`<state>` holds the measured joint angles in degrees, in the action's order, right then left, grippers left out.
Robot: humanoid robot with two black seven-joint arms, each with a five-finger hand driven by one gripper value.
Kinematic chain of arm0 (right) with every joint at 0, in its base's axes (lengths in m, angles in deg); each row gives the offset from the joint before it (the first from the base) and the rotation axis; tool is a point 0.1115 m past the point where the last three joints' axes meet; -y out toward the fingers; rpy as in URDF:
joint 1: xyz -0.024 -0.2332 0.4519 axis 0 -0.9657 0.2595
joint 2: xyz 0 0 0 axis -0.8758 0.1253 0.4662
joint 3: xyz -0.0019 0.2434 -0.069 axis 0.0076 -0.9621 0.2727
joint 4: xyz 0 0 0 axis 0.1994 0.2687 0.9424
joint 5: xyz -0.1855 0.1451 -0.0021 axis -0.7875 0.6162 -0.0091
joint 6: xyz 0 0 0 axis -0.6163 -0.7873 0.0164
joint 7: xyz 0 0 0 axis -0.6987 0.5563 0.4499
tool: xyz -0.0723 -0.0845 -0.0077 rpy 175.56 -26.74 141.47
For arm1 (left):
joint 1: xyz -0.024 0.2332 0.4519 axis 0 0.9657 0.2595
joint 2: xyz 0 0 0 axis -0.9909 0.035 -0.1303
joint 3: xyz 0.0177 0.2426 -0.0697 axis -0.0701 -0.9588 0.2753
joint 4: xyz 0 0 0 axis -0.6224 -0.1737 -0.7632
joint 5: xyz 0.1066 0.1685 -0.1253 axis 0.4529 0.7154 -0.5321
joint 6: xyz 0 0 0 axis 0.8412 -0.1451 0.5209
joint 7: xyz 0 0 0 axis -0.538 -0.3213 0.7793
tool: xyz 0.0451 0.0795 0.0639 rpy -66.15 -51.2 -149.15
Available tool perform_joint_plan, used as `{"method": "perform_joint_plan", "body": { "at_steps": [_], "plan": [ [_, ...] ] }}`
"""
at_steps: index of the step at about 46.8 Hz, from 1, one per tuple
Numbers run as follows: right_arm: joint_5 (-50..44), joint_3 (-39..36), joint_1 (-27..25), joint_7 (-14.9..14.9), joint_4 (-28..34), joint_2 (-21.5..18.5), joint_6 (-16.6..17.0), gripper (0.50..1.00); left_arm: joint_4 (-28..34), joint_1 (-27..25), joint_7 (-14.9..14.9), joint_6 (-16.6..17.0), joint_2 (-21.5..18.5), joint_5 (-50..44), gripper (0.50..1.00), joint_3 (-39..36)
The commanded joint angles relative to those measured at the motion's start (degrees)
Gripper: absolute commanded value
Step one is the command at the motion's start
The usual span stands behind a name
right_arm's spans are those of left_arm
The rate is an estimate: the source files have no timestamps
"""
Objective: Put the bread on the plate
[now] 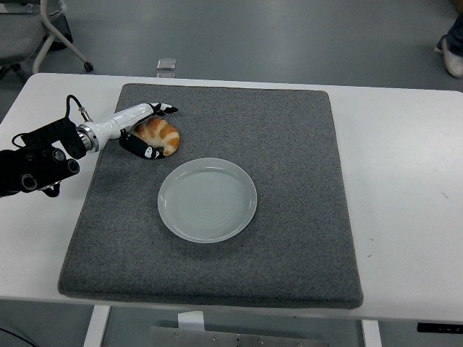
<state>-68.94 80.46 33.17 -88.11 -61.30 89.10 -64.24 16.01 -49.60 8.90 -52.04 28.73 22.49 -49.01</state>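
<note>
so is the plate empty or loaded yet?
Empty. The plate shows only bare surface; the bread lies on the grey mat beyond it, with the left robot hand around it.

A lab or test room: a bare grey floor (pixel 289 36), a white tabletop (pixel 405 181) carrying a grey felt mat (pixel 289 144), and a wheeled chair base (pixel 61 36).

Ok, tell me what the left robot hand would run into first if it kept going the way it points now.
The bread. The left robot hand points right across the grey mat, its fingers already around the bread's left side. Contact can't be confirmed from this view. The plate lies nearer, off that line.
</note>
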Motion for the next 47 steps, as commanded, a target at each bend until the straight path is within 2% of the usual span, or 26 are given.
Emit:
{"method": "perform_joint_plan", "body": {
  "at_steps": [1,3,5,8,12,16,22,24,32,39,47],
  "plan": [
    [0.0,0.0,0.0,0.0,0.0,0.0,-0.1,0.930,0.0,0.1,-0.3,0.2,0.0,-0.4,0.939,0.0],
    [0.0,0.0,0.0,0.0,0.0,0.0,0.0,0.930,0.0,0.1,-0.3,0.2,0.0,-0.5,0.913,0.1],
    [0.0,0.0,0.0,0.0,0.0,0.0,0.0,0.930,0.0,0.1,-0.3,0.2,0.0,-0.5,0.864,0.2],
    [0.0,0.0,0.0,0.0,0.0,0.0,0.0,0.930,0.1,0.1,-0.9,0.2,0.0,-0.5,0.744,0.2],
    [0.0,0.0,0.0,0.0,0.0,0.0,0.0,0.930,0.0,0.1,-2.1,0.1,0.0,-0.5,0.619,-0.1],
    [0.0,0.0,0.0,0.0,0.0,0.0,0.0,0.930,0.1,0.1,-2.5,0.0,-0.1,-0.4,0.555,-0.1],
    [0.0,0.0,0.0,0.0,0.0,0.0,0.0,0.930,0.1,0.2,-2.5,0.0,-0.1,-0.5,0.542,-0.1],
    [0.0,0.0,0.0,0.0,0.0,0.0,-0.1,0.930,0.2,0.2,-2.5,0.0,-0.2,-0.5,0.501,-0.1],
    [0.0,0.0,-0.1,0.0,0.0,0.0,0.0,0.930,0.4,0.1,-2.5,0.1,-0.4,-0.6,0.500,0.5],
    [0.0,0.0,-0.1,0.0,0.0,0.0,0.0,0.930,0.4,-0.5,-3.7,0.3,-1.0,-0.6,0.500,0.6],
    [0.0,0.0,-0.1,0.0,0.0,0.0,0.0,0.930,0.5,-0.7,-3.8,0.3,-2.9,-1.1,0.500,0.8]
  ]
}}
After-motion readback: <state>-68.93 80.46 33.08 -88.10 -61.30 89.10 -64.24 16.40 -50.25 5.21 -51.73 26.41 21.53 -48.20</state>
